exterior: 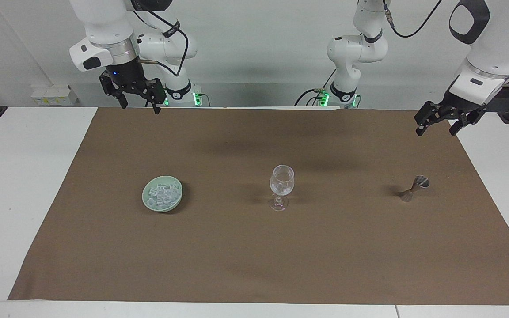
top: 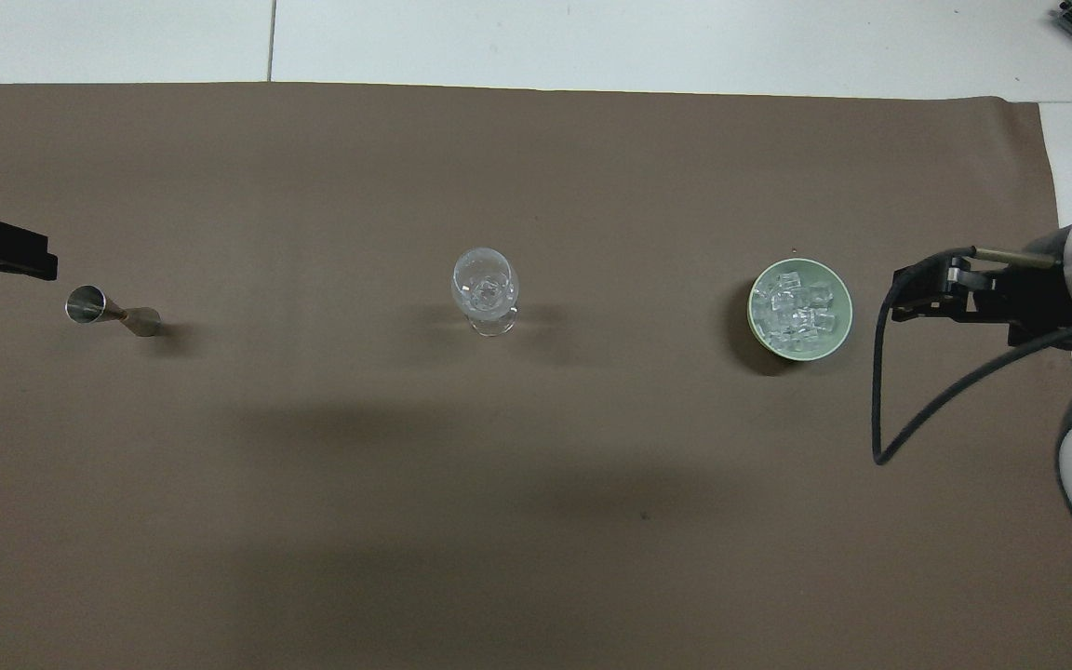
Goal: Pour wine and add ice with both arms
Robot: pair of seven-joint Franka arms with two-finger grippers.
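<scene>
A clear wine glass (exterior: 282, 182) (top: 485, 284) stands upright mid-mat. A pale green bowl (exterior: 161, 209) (top: 752, 312) holding several cubes of ice (exterior: 162, 194) (top: 797, 312) sits toward the right arm's end. A small metal jigger (exterior: 415, 187) (top: 108, 312) stands toward the left arm's end. My right gripper (exterior: 140, 108) (top: 899, 300) is open and empty, raised over the mat's edge by its base, clear of the bowl. My left gripper (exterior: 435, 132) (top: 43, 263) is open and empty, raised over the mat's edge near the jigger.
A brown mat (exterior: 254, 256) (top: 499, 512) covers most of the white table (exterior: 20, 176). Both arm bases (exterior: 343, 95) stand at the table's robot edge. A black cable (top: 880, 391) hangs from the right arm.
</scene>
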